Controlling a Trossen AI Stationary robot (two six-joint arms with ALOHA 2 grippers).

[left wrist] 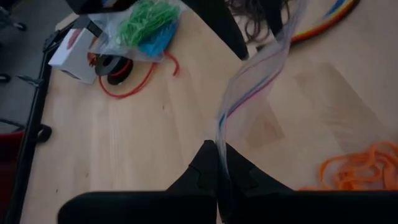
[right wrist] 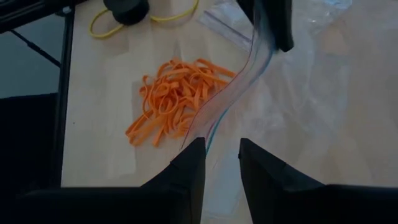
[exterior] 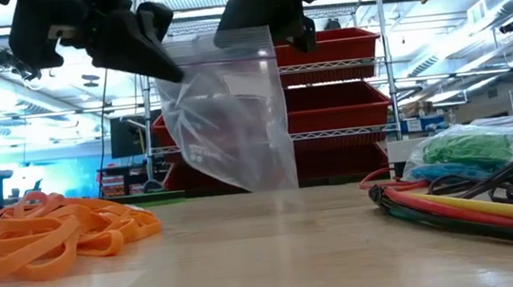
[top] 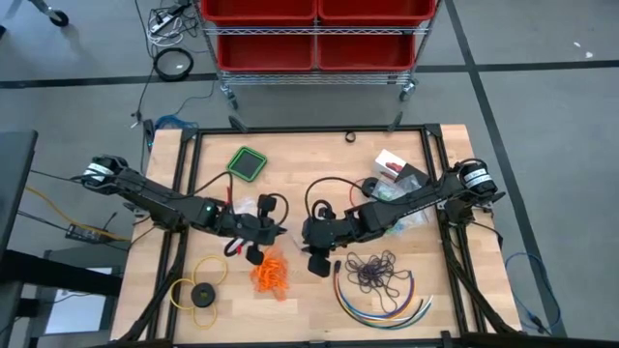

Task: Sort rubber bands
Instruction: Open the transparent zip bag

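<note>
Orange rubber bands (exterior: 52,239) heaped nearest on the desk (exterior: 278,256), and above them a clear zip bag (exterior: 230,118) hangs between both arms. Left gripper (left wrist: 219,171) is clamped tight on one end of the bag's mouth. Right gripper (right wrist: 222,152) has fingers parted, straddling the other end. The heap lies below, nearer the left arm.

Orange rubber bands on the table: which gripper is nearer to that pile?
Left. The left gripper, shut on the clear bag, is just above the orange rubber bands. The right gripper is farther, up and to the right.
</note>
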